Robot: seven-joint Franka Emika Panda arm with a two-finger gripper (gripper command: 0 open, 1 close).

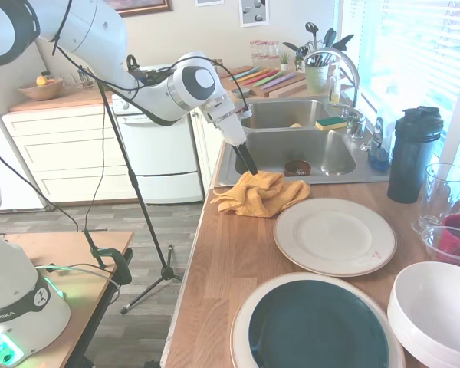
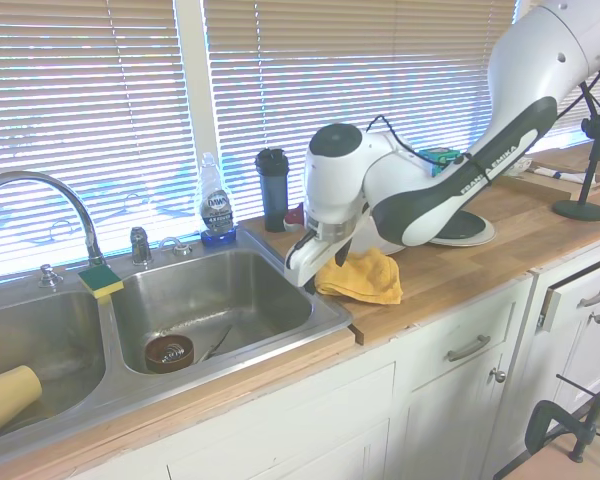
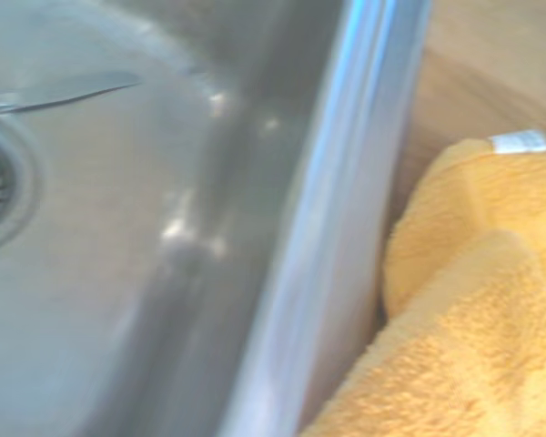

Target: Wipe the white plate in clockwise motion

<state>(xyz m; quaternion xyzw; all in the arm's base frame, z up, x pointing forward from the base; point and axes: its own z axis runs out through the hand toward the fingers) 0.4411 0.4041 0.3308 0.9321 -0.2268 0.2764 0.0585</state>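
Observation:
The white plate (image 1: 333, 236) lies flat on the wooden counter, right of centre, bare and cream-white with a thin tan rim line; in the second exterior view the arm hides most of this plate (image 2: 472, 233). A crumpled yellow cloth (image 1: 264, 193) (image 2: 365, 277) (image 3: 473, 300) rests on the counter between the plate and the sink's near rim. My gripper (image 1: 247, 170) (image 2: 325, 265) points down beside the cloth's sink-side edge and hovers just above the sink rim. It stands about a hand's width from the plate.
The steel double sink (image 1: 353, 175) lies just behind the cloth, with a small brown dish in it. A teal-centred plate (image 1: 318, 326) and stacked white bowls (image 1: 437, 310) stand nearer the camera. A black bottle (image 1: 412, 153) and a glass (image 1: 442, 192) stand right of the plate.

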